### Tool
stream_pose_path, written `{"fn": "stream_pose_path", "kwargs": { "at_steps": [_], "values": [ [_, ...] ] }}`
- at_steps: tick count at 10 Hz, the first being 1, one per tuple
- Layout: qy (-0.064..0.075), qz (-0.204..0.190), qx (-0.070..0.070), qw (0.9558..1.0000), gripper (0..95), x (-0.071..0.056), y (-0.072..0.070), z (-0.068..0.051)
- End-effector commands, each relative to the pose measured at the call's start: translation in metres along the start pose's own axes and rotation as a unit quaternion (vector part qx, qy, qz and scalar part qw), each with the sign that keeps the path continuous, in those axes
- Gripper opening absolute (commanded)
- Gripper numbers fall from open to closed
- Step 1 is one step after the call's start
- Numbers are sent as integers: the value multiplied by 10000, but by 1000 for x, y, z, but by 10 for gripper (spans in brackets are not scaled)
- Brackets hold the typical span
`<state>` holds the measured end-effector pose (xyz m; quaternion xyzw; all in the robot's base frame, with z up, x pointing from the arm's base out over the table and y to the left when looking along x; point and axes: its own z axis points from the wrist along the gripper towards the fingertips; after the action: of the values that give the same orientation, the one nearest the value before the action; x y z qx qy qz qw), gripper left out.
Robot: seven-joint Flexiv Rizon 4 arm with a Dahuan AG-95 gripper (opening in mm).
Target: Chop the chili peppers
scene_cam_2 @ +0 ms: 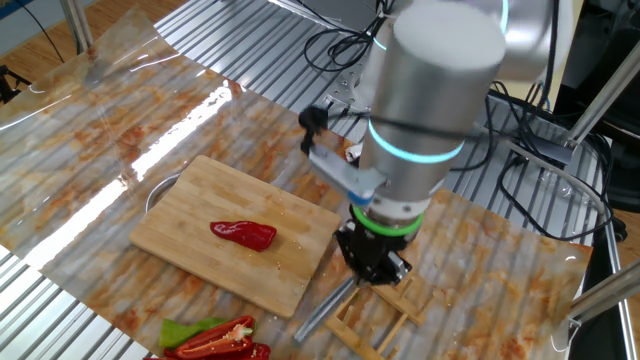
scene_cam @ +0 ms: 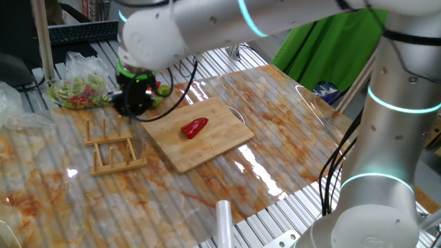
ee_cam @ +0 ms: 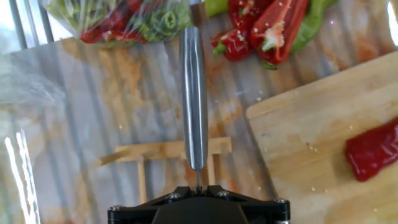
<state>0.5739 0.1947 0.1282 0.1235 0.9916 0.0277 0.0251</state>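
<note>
The pincer (ee_cam: 198,186) is fully closed on the blade of a knife (ee_cam: 193,93) next to the handle, its blade pointing straight down above the wooden rack (scene_cam: 114,148) on the table (scene_cam: 275,138). This looks like the tool-fetching step; next the blade must travel over the cutting board (scene_cam_2: 190,215) and come down across the chili pepper (scene_cam_2: 243,234). That pepper lies near the board's middle, its long axis roughly along the board's length, tapered tip away from the rack side.

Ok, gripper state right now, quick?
Gripper: shut on the knife, above the wooden rack.
</note>
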Motion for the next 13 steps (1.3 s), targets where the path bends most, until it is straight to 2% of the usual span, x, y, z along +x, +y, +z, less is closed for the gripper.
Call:
{"fn": "stream_pose_path", "kwargs": {
  "at_steps": [1, 3, 5, 7, 10, 13],
  "values": [
    [112, 24, 41, 9999, 0, -1, -2, -8],
    [126, -29, 14, 9999, 0, -2, -9, -31],
    [120, -109, 15, 9999, 0, -5, -18, -41],
    [61, -316, 58, 9995, 0, -14, -39, -54],
    [32, -589, 76, 9982, 0, -33, -64, -55],
    [-7, -805, 64, 9967, 0, -50, -88, -45]
  ]
}}
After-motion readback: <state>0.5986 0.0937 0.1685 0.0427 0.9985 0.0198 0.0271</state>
